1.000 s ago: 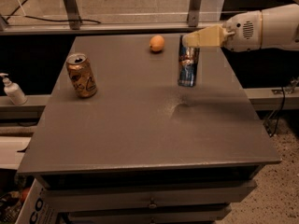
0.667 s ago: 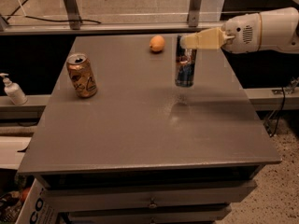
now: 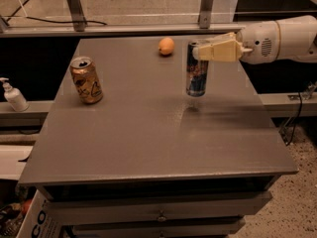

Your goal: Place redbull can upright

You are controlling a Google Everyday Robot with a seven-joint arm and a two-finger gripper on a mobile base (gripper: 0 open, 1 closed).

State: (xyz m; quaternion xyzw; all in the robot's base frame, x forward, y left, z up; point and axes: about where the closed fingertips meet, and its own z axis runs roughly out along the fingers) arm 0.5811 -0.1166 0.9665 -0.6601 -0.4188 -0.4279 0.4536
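Since a second ago, the gripper and the redbull can it carries have come down a little toward the table and shifted slightly left; nothing else has moved. At far left, off the table, a soap dispenser stands on a lower ledge. On the table's left part a gold-orange can stands opened and plays no part in the task. Further right, near the back edge, lies an orange, apart from everything. Just right of it the redbull can hangs vertical, top end up, over the right-centre of the table. Its base appears to float a short way above its own shadow, so I judge it not yet resting on the surface. The gripper's cream fingers pinch the can from the side close to its top rim, reaching in from the white arm at the right edge. Assessment: orientation is already correct and the carry is largely complete. What remains is lowering until the base sits flat, letting go, and drawing clear without tipping the slim can.
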